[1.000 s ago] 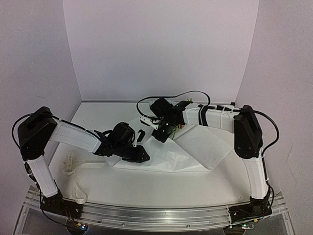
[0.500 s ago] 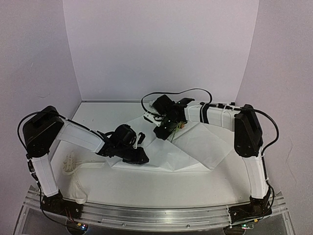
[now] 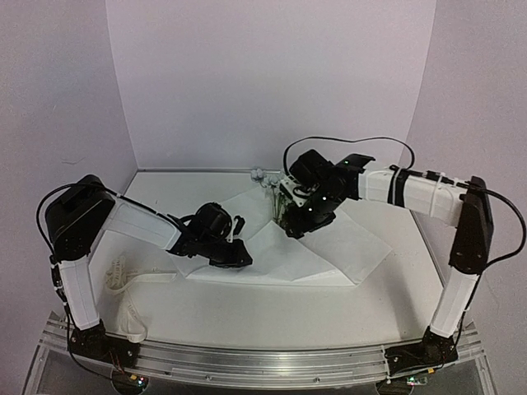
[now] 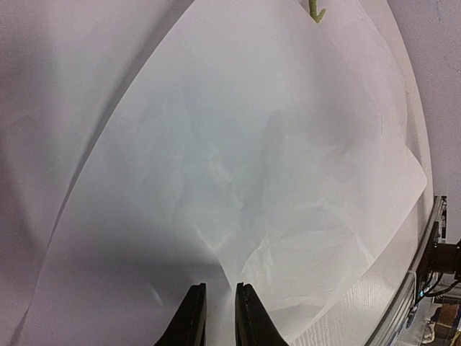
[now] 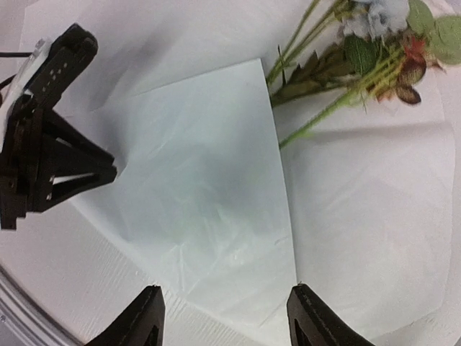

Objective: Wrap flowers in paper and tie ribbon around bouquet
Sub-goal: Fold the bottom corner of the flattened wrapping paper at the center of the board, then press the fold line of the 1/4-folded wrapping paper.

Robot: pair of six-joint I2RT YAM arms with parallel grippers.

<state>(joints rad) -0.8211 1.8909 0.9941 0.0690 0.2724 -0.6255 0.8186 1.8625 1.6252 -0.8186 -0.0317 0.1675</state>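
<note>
Pinching a fold of the paper [image 4: 238, 166] mid-tabletop, the left hand [image 4: 220, 317] is nearly closed; the right hand [image 5: 227, 317] hangs wide open and empty above it, flowers [image 5: 346, 65] lying toward the far edge.

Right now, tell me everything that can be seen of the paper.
The paper is a large thin white sheet, faintly crinkled, lying spread on the table. One part is folded over as a flap with a straight edge beside the flowers, whose stems rest on the sheet. The left claw meets the sheet and seems to pinch it. The right claw hangs open above, not touching.
</note>
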